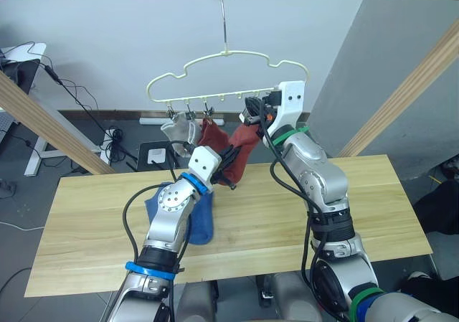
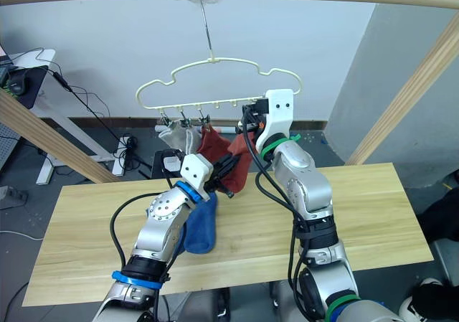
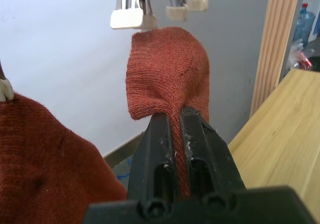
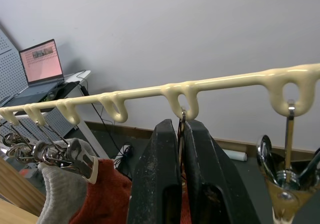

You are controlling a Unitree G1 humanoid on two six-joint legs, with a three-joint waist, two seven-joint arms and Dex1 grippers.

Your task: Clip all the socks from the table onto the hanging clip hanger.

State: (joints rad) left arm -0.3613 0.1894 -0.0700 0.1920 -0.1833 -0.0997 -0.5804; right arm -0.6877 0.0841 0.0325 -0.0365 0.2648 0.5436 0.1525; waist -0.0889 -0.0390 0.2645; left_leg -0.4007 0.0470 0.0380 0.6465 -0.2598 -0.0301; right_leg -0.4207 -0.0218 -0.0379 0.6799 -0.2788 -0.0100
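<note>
The left gripper [image 3: 175, 115] grasps a rust-red sock [image 3: 167, 69] at frame centre; the right gripper [image 4: 181, 126] is clenched on a clip [image 4: 182, 119] of the clip hanger [image 1: 229, 53].

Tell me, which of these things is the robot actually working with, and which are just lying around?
Part of the job:
- hanger with its clips
- grey sock and red sock, already clipped
- second red sock, in the left hand
- blue sock on the table
- right hand, pinching a clip

Lying about:
- laptop
- cables
- wooden frame
</note>
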